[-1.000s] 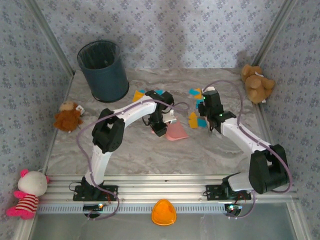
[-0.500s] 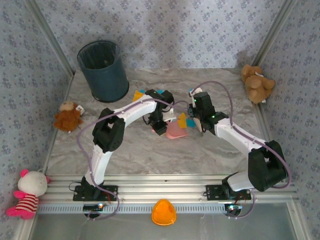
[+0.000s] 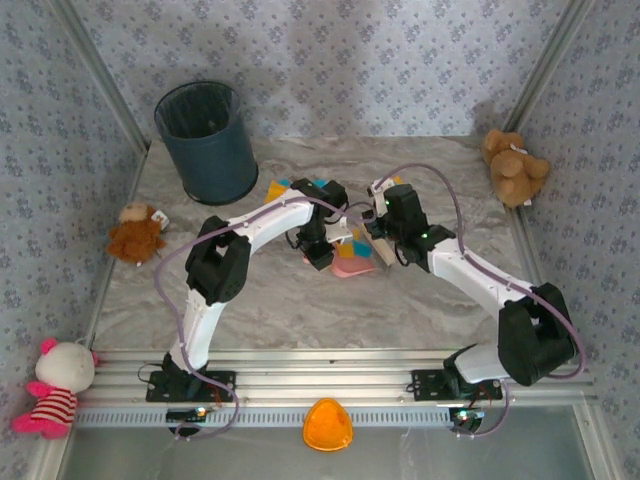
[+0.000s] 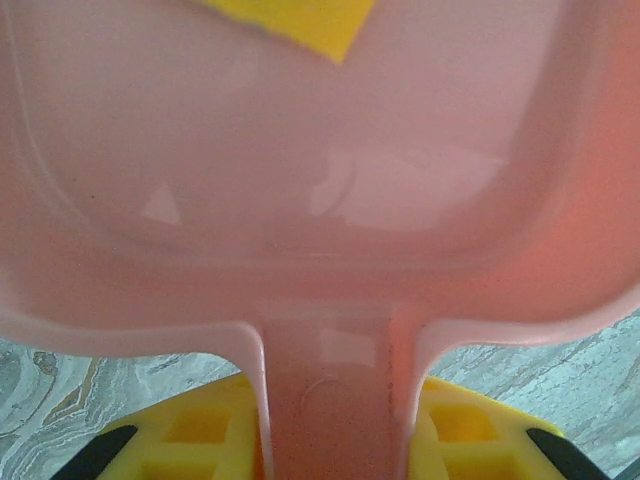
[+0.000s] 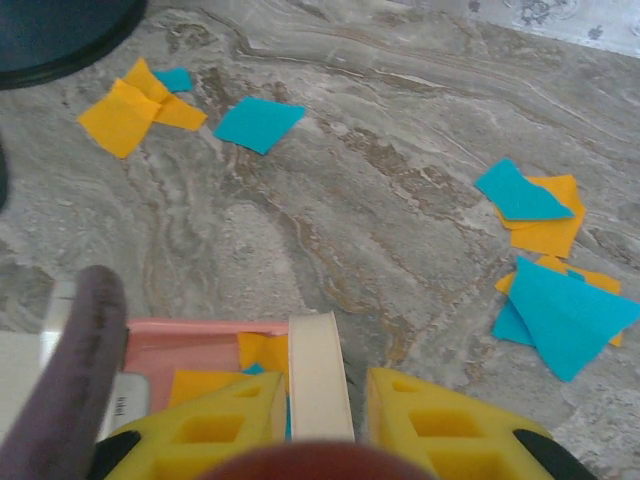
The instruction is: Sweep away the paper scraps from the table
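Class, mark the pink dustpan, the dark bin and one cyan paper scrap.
pink dustpan (image 4: 300, 150), left wrist view, inside floor of the pan.
dark bin (image 3: 214, 165), top external view, outer wall.
cyan paper scrap (image 5: 258, 122), right wrist view, its middle.

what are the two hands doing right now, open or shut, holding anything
Left hand: closed on the handle of the pink dustpan.
Right hand: closed on a cream handle, probably of a brush.

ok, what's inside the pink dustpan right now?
A few orange paper scraps and a sliver of blue lie in the dustpan. The cream tool covers part of its floor, so any scraps behind it are hidden.
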`<action>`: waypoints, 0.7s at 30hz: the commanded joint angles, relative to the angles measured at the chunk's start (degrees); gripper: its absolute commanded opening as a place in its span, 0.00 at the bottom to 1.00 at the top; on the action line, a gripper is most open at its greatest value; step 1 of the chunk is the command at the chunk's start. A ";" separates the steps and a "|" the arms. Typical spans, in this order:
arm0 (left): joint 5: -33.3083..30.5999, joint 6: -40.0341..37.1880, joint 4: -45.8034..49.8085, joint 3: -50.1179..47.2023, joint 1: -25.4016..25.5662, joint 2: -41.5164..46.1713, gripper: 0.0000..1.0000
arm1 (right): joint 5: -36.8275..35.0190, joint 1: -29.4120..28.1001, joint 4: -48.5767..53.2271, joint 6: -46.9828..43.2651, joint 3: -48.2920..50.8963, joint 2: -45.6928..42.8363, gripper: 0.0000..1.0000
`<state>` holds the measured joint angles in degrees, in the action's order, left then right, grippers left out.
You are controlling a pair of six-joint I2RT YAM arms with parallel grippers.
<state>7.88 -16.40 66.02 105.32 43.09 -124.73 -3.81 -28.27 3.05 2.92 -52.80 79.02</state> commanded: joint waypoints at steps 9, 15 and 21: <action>-1.16 0.58 0.29 -2.28 -0.27 1.01 0.00 | -0.95 2.45 -2.02 6.09 3.04 -7.24 0.00; -1.04 1.15 -1.27 -3.60 -0.38 1.98 0.00 | -9.82 4.48 -1.83 10.10 4.76 -9.06 0.00; -1.15 2.47 -2.82 -4.59 -1.36 2.82 0.00 | -14.50 8.19 -1.27 11.81 4.90 -9.77 0.00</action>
<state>7.90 -15.42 62.72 101.41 42.50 -124.05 -13.13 -21.63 2.76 12.12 -47.70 70.85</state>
